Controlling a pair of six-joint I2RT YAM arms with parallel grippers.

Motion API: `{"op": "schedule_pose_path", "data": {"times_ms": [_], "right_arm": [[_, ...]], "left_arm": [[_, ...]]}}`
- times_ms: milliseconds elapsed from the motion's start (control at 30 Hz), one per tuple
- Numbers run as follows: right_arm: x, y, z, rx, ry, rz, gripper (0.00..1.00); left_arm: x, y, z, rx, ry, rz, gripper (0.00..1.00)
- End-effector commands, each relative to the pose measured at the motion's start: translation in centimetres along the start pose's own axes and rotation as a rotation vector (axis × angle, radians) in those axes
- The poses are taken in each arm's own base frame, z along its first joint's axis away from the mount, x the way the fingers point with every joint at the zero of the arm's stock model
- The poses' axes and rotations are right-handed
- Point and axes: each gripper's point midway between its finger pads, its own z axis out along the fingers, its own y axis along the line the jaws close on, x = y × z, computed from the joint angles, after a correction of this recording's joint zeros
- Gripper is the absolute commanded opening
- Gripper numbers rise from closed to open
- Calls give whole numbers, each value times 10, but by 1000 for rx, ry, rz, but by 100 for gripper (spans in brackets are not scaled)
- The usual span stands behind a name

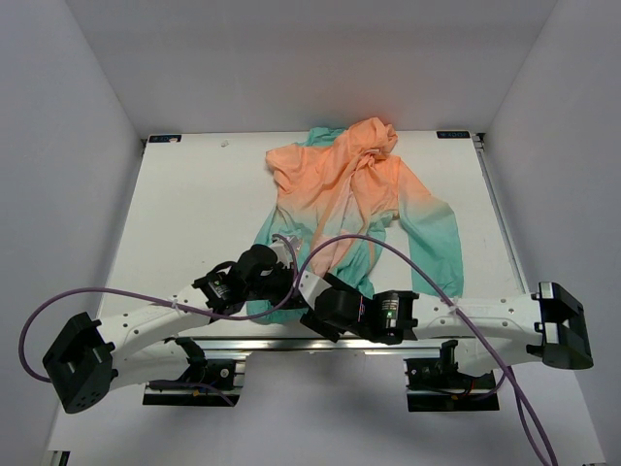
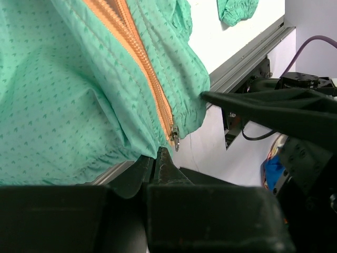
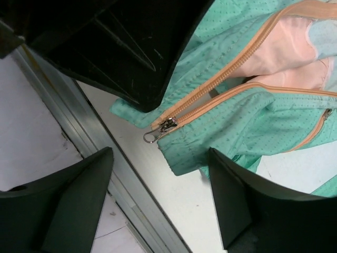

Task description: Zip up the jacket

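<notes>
Well — left pincer tight on the jacket hem, right pincer wide open, empty, near the zipper pull.

Light even and diffuse from overhead, white desk bright, shadows on it faint and soft; top view sharp, edges slightly bowed; wrist views resolve jacket weave crisply, dark foreground underexposed, slightly soft
</notes>
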Motion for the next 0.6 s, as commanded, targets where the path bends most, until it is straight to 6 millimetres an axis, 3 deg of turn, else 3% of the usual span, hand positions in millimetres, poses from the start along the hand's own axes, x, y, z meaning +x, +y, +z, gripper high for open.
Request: {"op": "schedule_pose_path", "data": {"times_ms": [0, 100, 233, 400, 567], "right_arm": [[-27, -4, -2, 36, -67, 21, 74], [-30, -4, 1, 50, -78, 28, 69], [-30, -10, 4, 95, -84, 31, 53], [-30, -12, 7, 112, -90, 33, 44], [-33, -11, 7, 107, -99, 30, 22]], "left_arm": [[-6, -14, -4, 39, -10, 13, 0], [-7, -16, -5, 42, -15, 15, 0], [-9, -17, -6, 45, -20, 21, 0], [-9, -18, -7, 43, -16, 28, 0], [-10, -17, -8, 36, -20, 29, 0]]}}
